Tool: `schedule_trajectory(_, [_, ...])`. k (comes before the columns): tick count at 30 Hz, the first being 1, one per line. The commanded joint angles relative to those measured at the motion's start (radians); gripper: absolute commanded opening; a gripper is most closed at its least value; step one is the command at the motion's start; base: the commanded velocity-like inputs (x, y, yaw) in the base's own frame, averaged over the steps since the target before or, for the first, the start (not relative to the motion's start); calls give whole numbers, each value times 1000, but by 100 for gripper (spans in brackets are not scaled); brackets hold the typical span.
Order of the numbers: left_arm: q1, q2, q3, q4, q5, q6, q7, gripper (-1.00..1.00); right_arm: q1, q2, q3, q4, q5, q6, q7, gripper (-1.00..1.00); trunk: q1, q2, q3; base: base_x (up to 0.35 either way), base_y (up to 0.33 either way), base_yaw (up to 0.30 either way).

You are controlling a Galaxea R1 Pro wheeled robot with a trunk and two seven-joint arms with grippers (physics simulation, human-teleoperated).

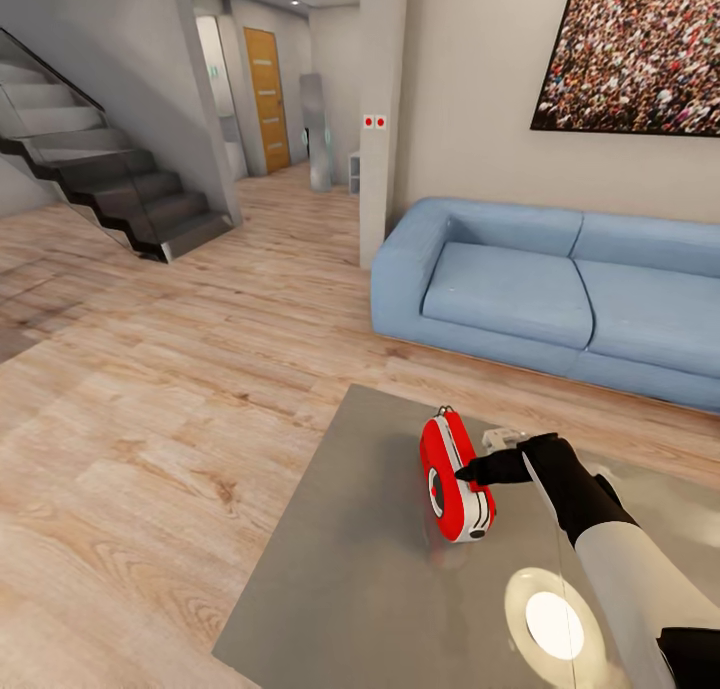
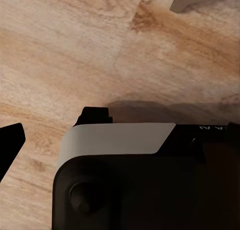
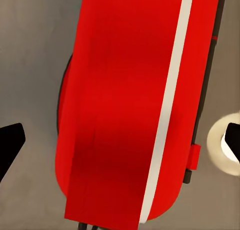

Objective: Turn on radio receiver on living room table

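The radio receiver (image 1: 452,477) is bright red with a white side band and a dark round dial, and it stands on edge on the glossy grey table (image 1: 340,569). My right gripper (image 1: 472,471) comes in from the right, its black tips near the radio but not touching it. In the right wrist view the radio (image 3: 120,89) sits between the two fingertips (image 3: 10,145), which stand wide apart, so the gripper is open. The left wrist view looks down on the wood floor and the robot's dark base (image 2: 150,190), with one fingertip (image 2: 11,144) of my left gripper at the picture's edge.
A light-blue sofa (image 1: 560,289) stands just beyond the table. A pillar (image 1: 380,119) and a staircase (image 1: 110,184) lie farther back on the left. A small white object (image 1: 500,437) sits behind the radio. A lamp's bright reflection (image 1: 553,624) shows on the tabletop.
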Motion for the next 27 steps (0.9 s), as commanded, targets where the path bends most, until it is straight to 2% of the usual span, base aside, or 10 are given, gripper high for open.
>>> schedule_trajectory(1, [0, 0, 0, 0, 0, 0, 0, 100, 0, 0, 0, 0, 0, -1, 0, 100, 0, 0, -1, 0, 0, 0])
schedule_trajectory(16, [0, 0, 0, 0, 0, 0, 0, 100, 0, 1, 0, 2, -2, -6, -7, 100, 0, 0, -4, 0, 0, 0])
schedule_trajectory(25, [0, 0, 0, 0, 0, 0, 0, 100, 0, 17, 0, 3, -2, -4, -17, 100, 0, 0, -4, 0, 0, 0])
schedule_trajectory(26, [0, -1, 0, 0, 0, 0, 0, 100, 0, 18, 0, 3, -1, -4, -18, -100, 0, 0, -4, 0, 0, 0])
schedule_trajectory(27, [0, 0, 0, 0, 0, 0, 0, 100, 0, 19, 0, 3, -1, -4, -18, -100, 0, 0, -4, 0, 0, 0])
